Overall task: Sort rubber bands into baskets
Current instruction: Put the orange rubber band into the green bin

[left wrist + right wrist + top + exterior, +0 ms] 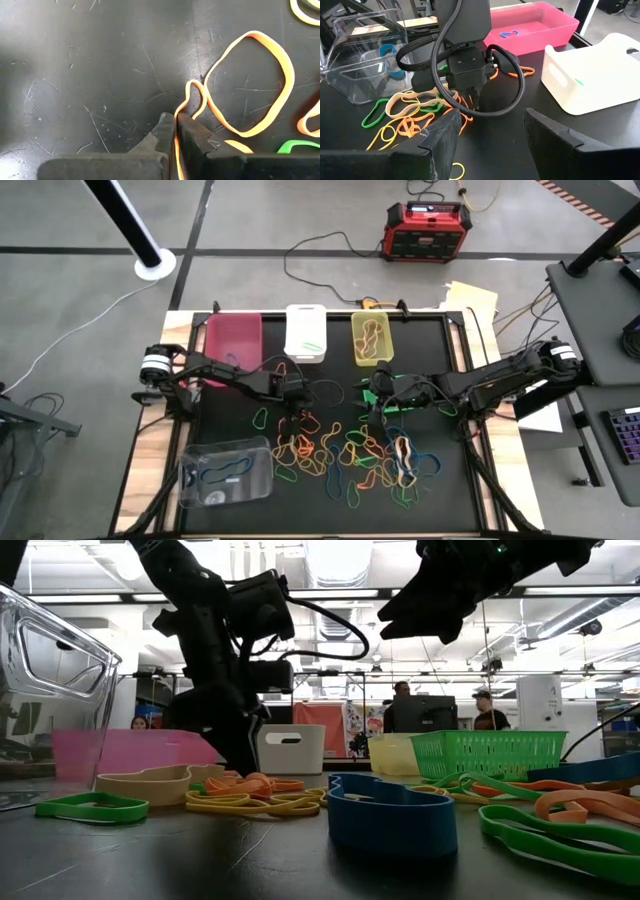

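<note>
Nearest the front edge of the black surface (440,505), the clear basket (225,472) sits at the left corner with a blue band inside. Just beyond and to its right lies the loose spread of rubber bands (350,458), orange, yellow, green, blue and red, tangled together across the middle of the surface.

At the far-left edge of that spread the left hand (290,416) is down at the surface, its 2 fingers (192,137) pressed together on an orange band (250,85). A strand of the band runs up between the finger pads, and the rest of its loop lies flat on the surface just ahead of them. From the right wrist view the same hand (476,102) points straight down into the orange and yellow bands.

The right hand (378,402) hangs above the surface near the middle, a little beyond the spread, with its fingers (440,135) standing wide apart and nothing between them. A small bright green basket (488,753) sits close under that arm.

Along the far edge stand 3 baskets in a row: the pink basket (233,340) on the left holding a blue band, the white basket (305,332) in the middle with a green band, and the yellow-green basket (372,338) on the right with a band in it.

Beyond the surface, on the floor, stands a red-black box (428,232).
</note>
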Available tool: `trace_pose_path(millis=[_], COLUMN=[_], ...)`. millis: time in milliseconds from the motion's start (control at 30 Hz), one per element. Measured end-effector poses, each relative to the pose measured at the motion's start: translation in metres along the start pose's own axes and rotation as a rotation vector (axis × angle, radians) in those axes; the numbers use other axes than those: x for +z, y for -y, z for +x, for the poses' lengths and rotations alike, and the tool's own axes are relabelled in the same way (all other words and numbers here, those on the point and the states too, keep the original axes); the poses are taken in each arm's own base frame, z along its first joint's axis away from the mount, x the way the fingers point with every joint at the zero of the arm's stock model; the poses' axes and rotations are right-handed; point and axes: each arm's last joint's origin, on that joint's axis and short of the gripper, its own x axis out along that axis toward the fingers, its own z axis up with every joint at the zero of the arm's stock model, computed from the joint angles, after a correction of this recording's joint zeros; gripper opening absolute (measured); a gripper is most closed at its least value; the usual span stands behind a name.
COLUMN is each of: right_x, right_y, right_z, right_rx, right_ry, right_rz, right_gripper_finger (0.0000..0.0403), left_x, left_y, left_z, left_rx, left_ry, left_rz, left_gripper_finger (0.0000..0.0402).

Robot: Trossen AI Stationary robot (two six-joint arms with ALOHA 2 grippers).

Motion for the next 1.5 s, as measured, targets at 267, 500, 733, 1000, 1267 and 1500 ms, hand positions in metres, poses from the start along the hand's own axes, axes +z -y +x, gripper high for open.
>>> trace_pose_path(millis=[267, 500, 733, 1000, 1267, 1500], right_x=[-0.006, -0.025, -0.034, -0.022, -0.017, -0.019], right_y=[0.0, -0.004, -0.012, -0.012, -0.011, -0.01], right_z=[0.004, 0.031, 0.07, 0.101, 0.105, 0.105], right_rx=[0.0, 0.003, 0.006, -0.058, -0.066, -0.07], right_ry=[-0.002, 0.017, 0.087, 0.122, 0.106, 0.088], right_rz=[0.005, 0.004, -0.016, -0.023, -0.019, -0.017], right_gripper_finger=[0.021, 0.021, 0.021, 0.021, 0.0202, 0.0138], left_x=[0.009, 0.024, 0.028, 0.028, 0.026, 0.027], left_y=[-0.002, -0.004, -0.005, -0.005, -0.005, -0.005], left_z=[-0.029, -0.074, -0.106, -0.113, -0.106, -0.107], left_rx=[0.031, 0.052, 0.067, 0.07, 0.064, 0.065], left_ry=[0.108, 0.336, 0.466, 0.499, 0.47, 0.481], left_rz=[0.072, 0.127, 0.125, 0.119, 0.111, 0.108], left_gripper_finger=[0.0, 0.0, 0.0, 0.0, 0.0, 0.0])
